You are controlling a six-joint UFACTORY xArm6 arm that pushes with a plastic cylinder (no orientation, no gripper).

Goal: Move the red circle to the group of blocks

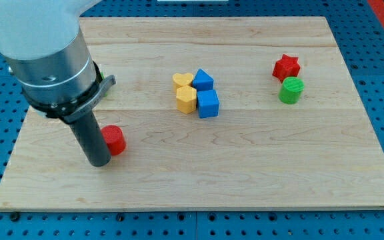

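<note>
My tip (100, 162) seemingly touches the red circle (115, 139) from the view's left.

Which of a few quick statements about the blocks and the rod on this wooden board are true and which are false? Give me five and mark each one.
1. My tip is right beside the red circle, on its left in the view. True.
2. The red circle already sits in the group of blocks. False: it lies apart, towards the view's lower left of the group.
3. The group holds a yellow heart, a yellow block, a blue triangle and a blue cube. True.
4. The red star lies below the green block in the view. False: it lies above it.
5. The green block touches the blue cube. False: they are far apart.
</note>
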